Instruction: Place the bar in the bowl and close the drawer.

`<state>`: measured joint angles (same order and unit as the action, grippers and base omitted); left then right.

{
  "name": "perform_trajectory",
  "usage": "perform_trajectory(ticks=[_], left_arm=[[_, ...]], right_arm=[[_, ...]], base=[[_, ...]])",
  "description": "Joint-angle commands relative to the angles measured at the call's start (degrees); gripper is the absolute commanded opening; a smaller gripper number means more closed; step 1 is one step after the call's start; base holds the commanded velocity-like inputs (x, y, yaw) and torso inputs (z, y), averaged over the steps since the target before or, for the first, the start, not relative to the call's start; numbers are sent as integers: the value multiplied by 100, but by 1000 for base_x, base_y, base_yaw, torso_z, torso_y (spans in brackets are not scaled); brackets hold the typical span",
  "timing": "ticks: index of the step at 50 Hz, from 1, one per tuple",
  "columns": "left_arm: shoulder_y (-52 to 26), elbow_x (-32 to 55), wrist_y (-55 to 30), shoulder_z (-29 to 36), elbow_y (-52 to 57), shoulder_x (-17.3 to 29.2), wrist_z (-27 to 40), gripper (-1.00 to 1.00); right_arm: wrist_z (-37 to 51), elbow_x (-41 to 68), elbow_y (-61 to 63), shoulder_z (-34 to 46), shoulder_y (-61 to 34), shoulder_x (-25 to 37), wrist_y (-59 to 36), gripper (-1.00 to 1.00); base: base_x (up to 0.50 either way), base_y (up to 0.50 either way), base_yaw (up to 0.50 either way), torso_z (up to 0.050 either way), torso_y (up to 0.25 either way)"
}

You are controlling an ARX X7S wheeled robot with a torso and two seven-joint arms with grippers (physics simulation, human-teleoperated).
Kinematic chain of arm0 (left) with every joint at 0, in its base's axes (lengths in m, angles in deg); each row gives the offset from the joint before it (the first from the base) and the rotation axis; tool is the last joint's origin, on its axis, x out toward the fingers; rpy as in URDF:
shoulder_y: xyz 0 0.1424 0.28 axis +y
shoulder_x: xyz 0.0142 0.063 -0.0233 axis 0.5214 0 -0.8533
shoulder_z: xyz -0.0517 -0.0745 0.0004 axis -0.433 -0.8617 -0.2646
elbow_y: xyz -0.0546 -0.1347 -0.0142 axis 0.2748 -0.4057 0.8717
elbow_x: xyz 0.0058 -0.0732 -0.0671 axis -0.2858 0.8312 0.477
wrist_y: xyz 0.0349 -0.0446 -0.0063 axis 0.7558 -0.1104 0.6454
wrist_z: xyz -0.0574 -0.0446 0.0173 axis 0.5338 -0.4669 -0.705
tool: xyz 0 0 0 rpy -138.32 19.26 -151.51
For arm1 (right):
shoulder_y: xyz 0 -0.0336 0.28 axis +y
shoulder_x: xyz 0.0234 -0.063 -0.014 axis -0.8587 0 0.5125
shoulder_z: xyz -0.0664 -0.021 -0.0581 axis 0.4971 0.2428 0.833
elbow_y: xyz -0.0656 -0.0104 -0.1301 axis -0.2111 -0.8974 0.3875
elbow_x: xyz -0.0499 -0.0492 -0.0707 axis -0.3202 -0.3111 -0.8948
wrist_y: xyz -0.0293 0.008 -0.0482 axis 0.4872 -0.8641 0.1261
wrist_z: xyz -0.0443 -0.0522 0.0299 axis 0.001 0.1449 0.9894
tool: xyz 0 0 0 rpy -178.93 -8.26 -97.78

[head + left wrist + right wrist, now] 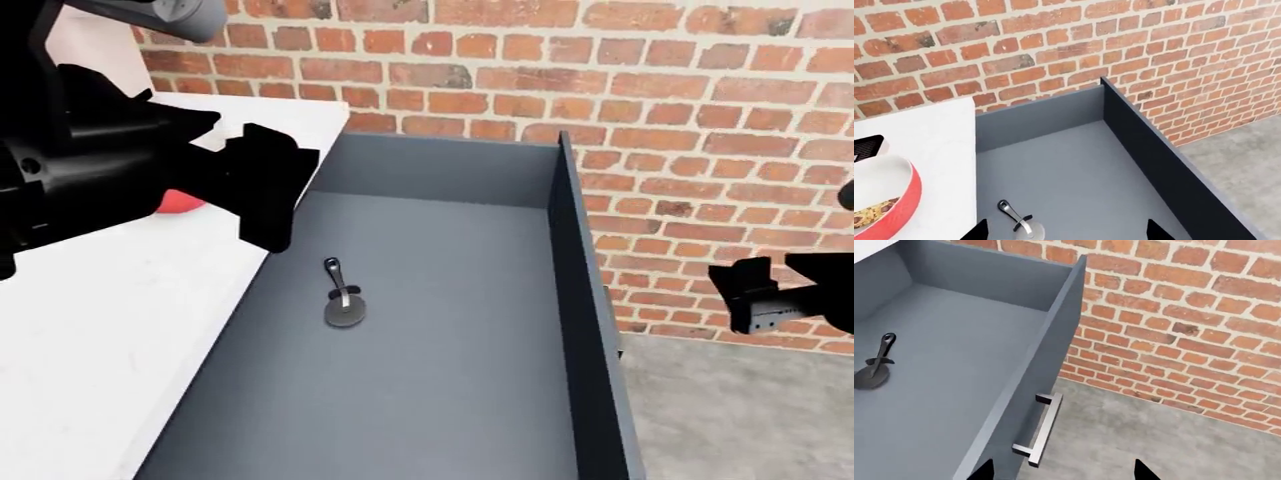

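Note:
The red bowl (895,202) with a white inside stands on the white counter, and the tan speckled bar (871,214) lies inside it. In the head view only a red sliver of the bowl (182,204) shows behind my left arm. The slate-grey drawer (441,330) is pulled wide open. My left gripper (1067,235) hangs open over the drawer's floor next to the counter edge, holding nothing. My right gripper (1064,475) is open outside the drawer front, with the metal bar handle (1041,432) just ahead of its fingers and untouched.
A silver round-headed utensil (343,296) with a dark handle lies on the drawer floor. The white counter (107,300) borders the drawer on the left. A brick wall (694,130) stands behind, with grey floor (1141,440) beyond the drawer front.

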<state>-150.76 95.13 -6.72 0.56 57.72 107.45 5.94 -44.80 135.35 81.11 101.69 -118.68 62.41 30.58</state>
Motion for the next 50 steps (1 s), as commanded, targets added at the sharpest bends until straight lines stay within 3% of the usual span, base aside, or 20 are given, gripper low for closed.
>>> perform_trajectory(ticks=[1,11,29,50], left_arm=[[-34,-8,8,57,-11,-23,9,100],[-59,2,21,105,10,-50,18,100],[-37,-81,38,180,-2,-115,-22,100],[-67,-43,80,232,38,-94,-18,100]], right_arm=[[-1437,-323,-564,233,758,80,1167,100],[-2082,-340,-924,425,1363,170,2047,100],[-3157,-1011,-1643,896,2632,-206,4015,100],[-3840,-1084,-2592,1093,3533,-848,4988,100]], base=[[0,0,0,0,0],[0,0,0,0,0],[0,0,0,0,0],[0,0,0,0,0]])
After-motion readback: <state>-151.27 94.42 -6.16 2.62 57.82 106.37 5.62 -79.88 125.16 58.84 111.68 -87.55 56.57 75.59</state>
